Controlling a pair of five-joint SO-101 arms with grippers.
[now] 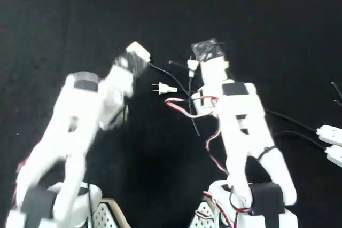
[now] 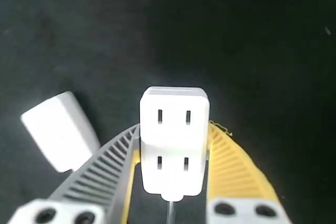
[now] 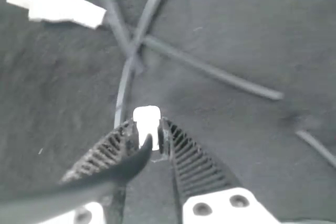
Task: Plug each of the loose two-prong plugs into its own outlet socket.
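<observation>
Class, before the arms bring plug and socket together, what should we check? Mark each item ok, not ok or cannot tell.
1. The left gripper clamps the outlet block: ok.
2. The block's slots are uncovered: ok.
3. The right gripper holds a plug: ok.
4. Its prongs face the slots: cannot tell.
5. The second plug is seated: not ok, it lies loose on the table.

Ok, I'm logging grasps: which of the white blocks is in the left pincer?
The socket block showing two pairs of slots, clamped in the left pincer. The other white block lies beside it, outside the pincer, no slots showing.
</observation>
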